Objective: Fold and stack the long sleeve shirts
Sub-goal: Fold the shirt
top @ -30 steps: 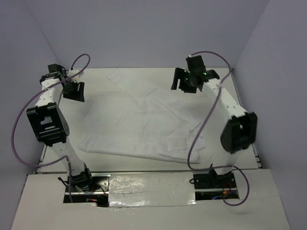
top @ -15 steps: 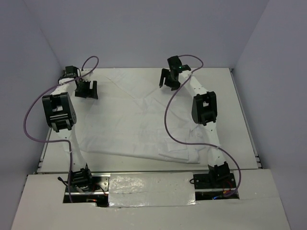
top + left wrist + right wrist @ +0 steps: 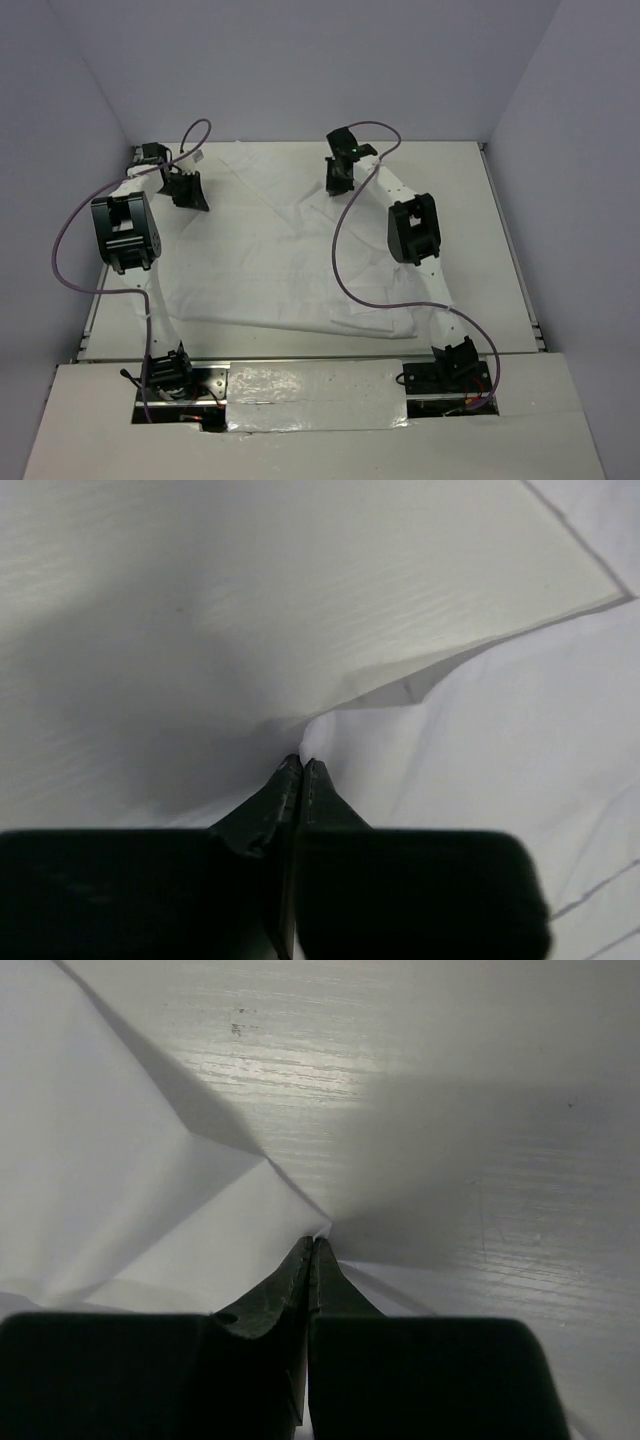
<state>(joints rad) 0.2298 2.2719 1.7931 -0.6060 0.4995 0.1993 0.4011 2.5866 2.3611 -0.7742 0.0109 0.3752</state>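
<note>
One wrinkled white long sleeve shirt [image 3: 270, 250] lies spread over the table. My left gripper [image 3: 188, 192] is down at its far left edge, shut on a pinch of the cloth. In the left wrist view the black fingertips [image 3: 302, 764] meet on a fold of the shirt [image 3: 500, 730]. My right gripper [image 3: 338, 182] is at the shirt's far edge near the middle, also shut on cloth. In the right wrist view the gripper [image 3: 313, 1243] nips a raised peak of the shirt [image 3: 120, 1170].
The white tabletop [image 3: 480, 210] shows bare to the right of the shirt and along the far edge. Lilac walls close in the table at the back and both sides. Purple cables loop from both arms over the shirt.
Both arms swung inward and down to the shirt's far edge. Both grippers were open and have shut on the cloth.
</note>
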